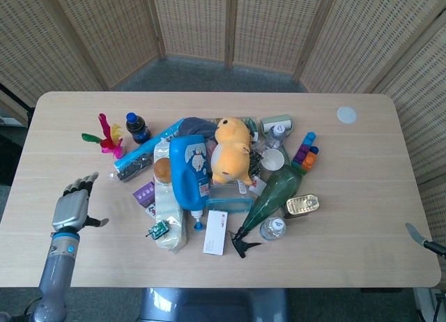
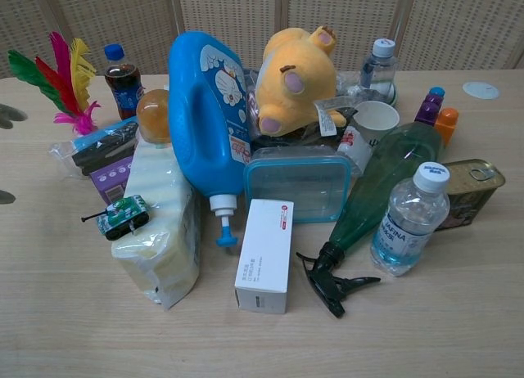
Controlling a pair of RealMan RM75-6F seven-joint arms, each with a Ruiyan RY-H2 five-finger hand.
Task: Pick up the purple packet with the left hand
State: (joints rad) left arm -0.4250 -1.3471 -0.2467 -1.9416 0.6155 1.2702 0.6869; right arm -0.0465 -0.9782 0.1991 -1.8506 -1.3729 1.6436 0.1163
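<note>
One purple packet (image 1: 144,192) to fetch, at the left side of the pile, touching the pale yellow bag (image 1: 169,212), with the dark packet (image 1: 132,166) just behind and the toy tank (image 1: 157,230) near its front. Left hand (image 1: 72,208) over bare tabletop (image 1: 83,259) near the left edge, released, fingers apart, holding nothing, well apart from the packet. Best to come in low from the left, where open wood lies between hand and pile, then pinch the free left edge of the packet. Care needed not to push the tank or the feathers (image 1: 103,137). Right hand (image 1: 417,235) only a tip at the right edge; state impossible to tell
</note>
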